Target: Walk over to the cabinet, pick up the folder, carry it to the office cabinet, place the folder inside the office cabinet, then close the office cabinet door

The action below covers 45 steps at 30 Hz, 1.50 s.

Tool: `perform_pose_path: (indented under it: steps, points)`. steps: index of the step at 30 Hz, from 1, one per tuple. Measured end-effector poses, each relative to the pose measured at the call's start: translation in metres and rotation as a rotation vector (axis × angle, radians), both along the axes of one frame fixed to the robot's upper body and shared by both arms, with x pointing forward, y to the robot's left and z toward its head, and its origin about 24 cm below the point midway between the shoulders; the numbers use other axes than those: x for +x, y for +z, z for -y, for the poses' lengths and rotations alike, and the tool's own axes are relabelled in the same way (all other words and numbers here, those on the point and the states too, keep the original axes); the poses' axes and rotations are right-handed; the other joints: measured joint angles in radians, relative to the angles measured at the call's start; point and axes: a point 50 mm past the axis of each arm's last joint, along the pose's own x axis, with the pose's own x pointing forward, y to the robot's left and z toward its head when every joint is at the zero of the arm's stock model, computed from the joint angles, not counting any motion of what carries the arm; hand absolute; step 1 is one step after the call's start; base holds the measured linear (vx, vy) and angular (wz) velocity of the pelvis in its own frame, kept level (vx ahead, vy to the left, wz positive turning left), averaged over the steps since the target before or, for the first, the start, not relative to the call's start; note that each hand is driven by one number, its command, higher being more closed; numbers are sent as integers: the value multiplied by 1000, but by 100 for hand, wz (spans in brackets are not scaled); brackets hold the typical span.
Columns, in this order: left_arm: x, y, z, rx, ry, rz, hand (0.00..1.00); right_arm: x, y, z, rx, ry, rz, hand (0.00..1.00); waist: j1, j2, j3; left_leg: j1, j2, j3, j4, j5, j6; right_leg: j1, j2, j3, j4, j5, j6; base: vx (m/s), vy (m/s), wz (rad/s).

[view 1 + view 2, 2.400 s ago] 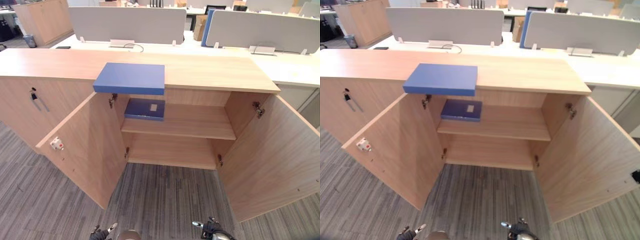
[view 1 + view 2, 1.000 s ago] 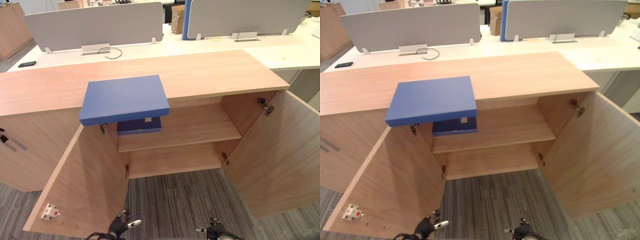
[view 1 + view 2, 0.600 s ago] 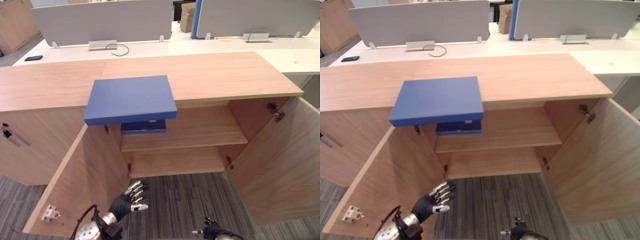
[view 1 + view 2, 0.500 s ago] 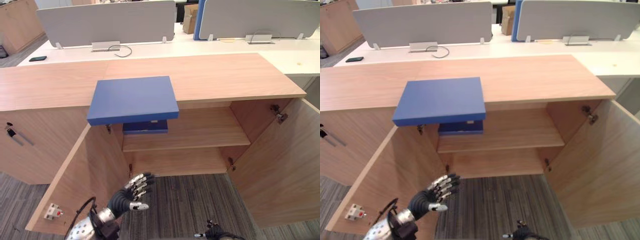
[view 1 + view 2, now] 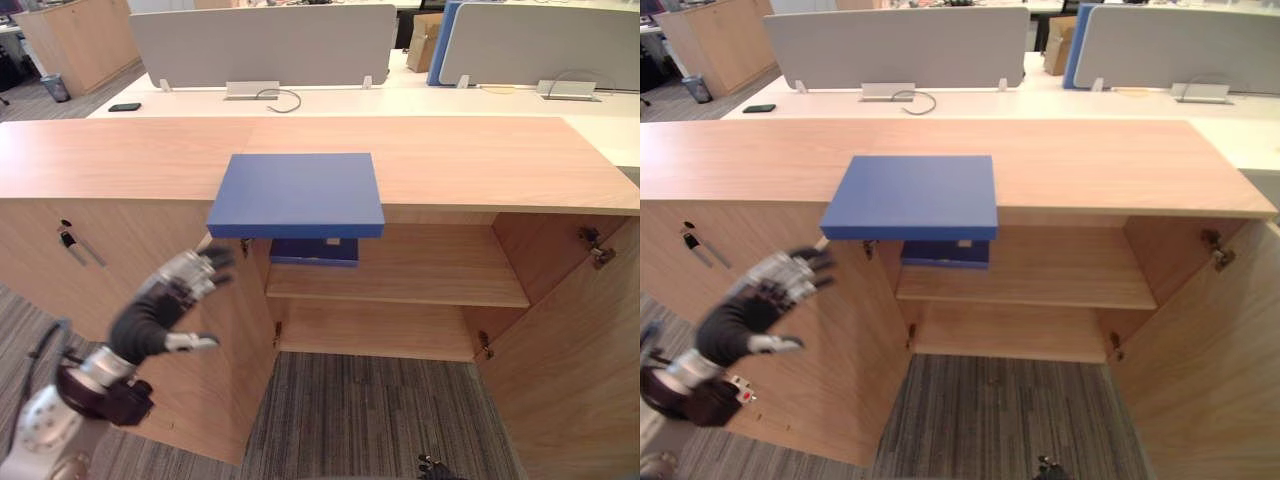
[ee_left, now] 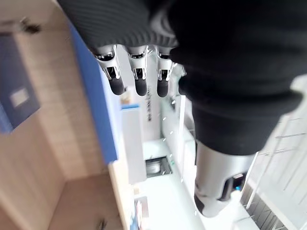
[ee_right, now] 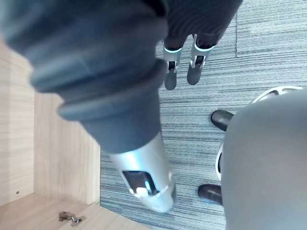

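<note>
Left hand (image 5: 160, 305), fingers spread and empty, hovers before the open cabinet door (image 5: 222, 360), blue folder (image 5: 297, 190) up to its right.

No text, number or sign is showing clearly enough to be read. A small pale label (image 5: 330, 241) is sitting on the dark blue folder (image 5: 312, 252) lying on the upper shelf (image 5: 430, 278) of the open cabinet (image 5: 470, 160), but anything printed on it is too small to make out.
</note>
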Motion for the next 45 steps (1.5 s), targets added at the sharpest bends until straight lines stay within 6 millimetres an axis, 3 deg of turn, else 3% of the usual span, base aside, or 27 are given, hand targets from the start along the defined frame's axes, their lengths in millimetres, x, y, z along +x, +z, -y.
perform_pose_path:
  steps: [2, 6, 8, 11, 17, 24, 31, 37, 45]
  points:
    - [-4, 12, -7, 40, 164, 115, 0, -5, 0, 3, -1, -36, -9, 0, 13, -2, 0, -1, -1, -8, 0, 1, 0, 1, 0, -3, 0, 0, 0, -39, 7, 4]
    - [-9, 14, -8, 136, 416, 222, 0, -8, -1, 4, -6, -43, -30, 0, 19, -9, 3, -1, -2, -14, 0, 6, 3, 1, -1, -6, 4, -1, -1, -44, 8, 4]
    - [-7, 11, -5, 264, 620, 305, 0, -9, -2, 3, -8, -57, -40, 0, 18, -17, 5, 0, -1, -16, 0, 11, 4, -4, -3, -6, 14, -4, -7, -63, 10, 2]
    - [0, 11, 7, 389, 729, 394, 0, -10, -2, 1, -9, -78, -41, 0, 14, -31, 7, 2, 0, -17, 1, 13, 5, -10, -3, -3, 21, -6, -9, -83, 11, -1]
    - [13, 13, 31, 634, 762, 554, 0, -10, -2, 0, -24, -70, -42, 0, -10, -48, 0, 8, 6, 4, 0, 15, 6, -21, -1, 29, 28, 0, -10, -39, 18, -11]
    - [31, 1, 40, 852, 721, 608, 0, -11, -2, 3, -38, -81, -44, 0, -29, -45, -3, 21, 12, 19, -4, 15, 6, -19, 8, 61, 13, 11, -23, -20, 10, -15]
    - [47, -16, 39, 999, 685, 591, 0, -16, -2, 6, -58, -72, -49, 0, -37, -35, -18, 27, 20, 48, -14, 17, 4, -11, 25, 87, -20, 41, -37, -14, 10, -13]
    - [58, -24, 25, 1129, 682, 557, 0, -23, -1, 11, -72, -94, -52, 0, -48, -18, -23, 57, 26, 53, -56, 29, -6, 15, 39, 90, -76, 70, -38, -51, 7, -4]
    - [75, -25, 15, 1215, 701, 539, 0, -21, 1, 15, -84, -94, -36, 0, -76, 2, -31, 74, 27, 68, -71, 30, -7, 18, 40, 103, -81, 70, -38, 0, 16, -4]
